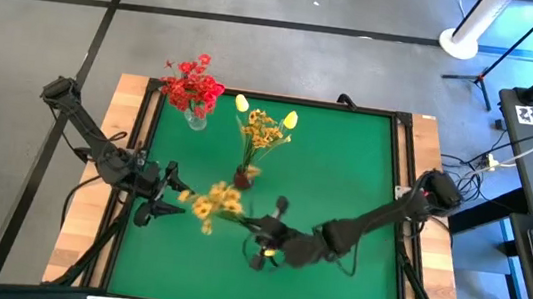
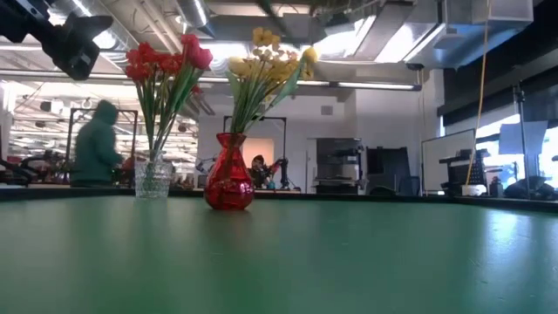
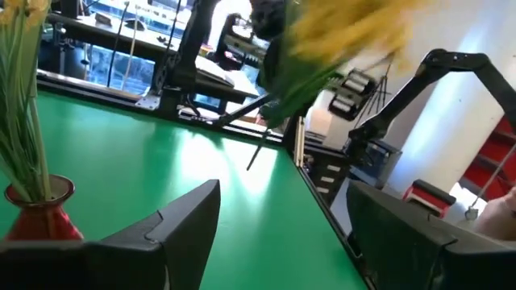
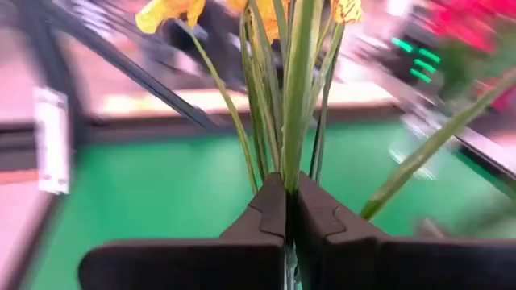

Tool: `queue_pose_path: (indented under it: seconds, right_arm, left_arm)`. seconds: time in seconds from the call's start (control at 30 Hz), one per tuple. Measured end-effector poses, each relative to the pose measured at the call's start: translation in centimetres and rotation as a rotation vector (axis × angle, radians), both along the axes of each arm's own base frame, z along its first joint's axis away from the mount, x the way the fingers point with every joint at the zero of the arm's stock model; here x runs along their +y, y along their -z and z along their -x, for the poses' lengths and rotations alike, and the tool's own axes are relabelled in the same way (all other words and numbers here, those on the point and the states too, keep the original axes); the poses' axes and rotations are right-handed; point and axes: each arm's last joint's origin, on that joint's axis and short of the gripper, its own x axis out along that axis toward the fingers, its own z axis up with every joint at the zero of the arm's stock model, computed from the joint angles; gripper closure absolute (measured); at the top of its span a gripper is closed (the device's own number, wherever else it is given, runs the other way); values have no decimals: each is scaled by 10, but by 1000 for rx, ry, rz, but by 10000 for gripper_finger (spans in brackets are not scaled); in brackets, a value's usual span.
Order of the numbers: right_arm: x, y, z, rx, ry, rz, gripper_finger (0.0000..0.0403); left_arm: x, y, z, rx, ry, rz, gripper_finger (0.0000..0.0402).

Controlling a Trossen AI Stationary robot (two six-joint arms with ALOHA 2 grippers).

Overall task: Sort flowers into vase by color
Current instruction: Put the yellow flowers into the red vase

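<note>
Yellow spray (image 1: 214, 204) held above the front-centre of the green table (image 1: 355, 170), blossoms toward the left arm. My right pincer (image 4: 286, 211) is clamped on its bundled green stems (image 4: 290, 97), fingers pressed together around them. Left pincer (image 3: 278, 234) sits just beside the blossoms, fingers spread wide, nothing between them. Red vase (image 2: 229, 174) mid-table carries yellow flowers (image 2: 266, 57), tulip buds among them. Clear glass vase (image 2: 153, 179) at the far left corner carries the red flowers (image 2: 167, 59). A person in a green hooded top (image 2: 94, 144) stands in the room behind
</note>
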Motion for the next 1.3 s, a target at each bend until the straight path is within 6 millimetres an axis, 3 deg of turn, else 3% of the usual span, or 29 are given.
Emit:
queue_pose_path:
  seconds: [0.1, 0.3, 0.53, 0.67, 0.87, 1.3]
  right_arm:
    - [-18, -1, -10, -108, -125, 30, 401]
    - [-65, 7, -11, -394, -165, 126, 402]
    - [-134, 40, -3, -638, -57, 109, 402]
    - [-160, 49, -10, -668, -62, 86, 403]
    - [-172, 63, -19, -634, -48, 87, 403]
    - [-172, 83, -24, -516, -29, 88, 376]
  left_arm:
    - [0, 0, 0, 0, 0, -2, 136]
    - [0, 0, 0, -7, -2, -24, 136]
    - [2, -4, 0, -45, -79, -92, 136]
    - [3, -5, 0, -55, -99, -112, 136]
    - [3, -5, 0, -55, -107, -112, 136]
    - [3, -5, 0, -54, -107, -113, 136]
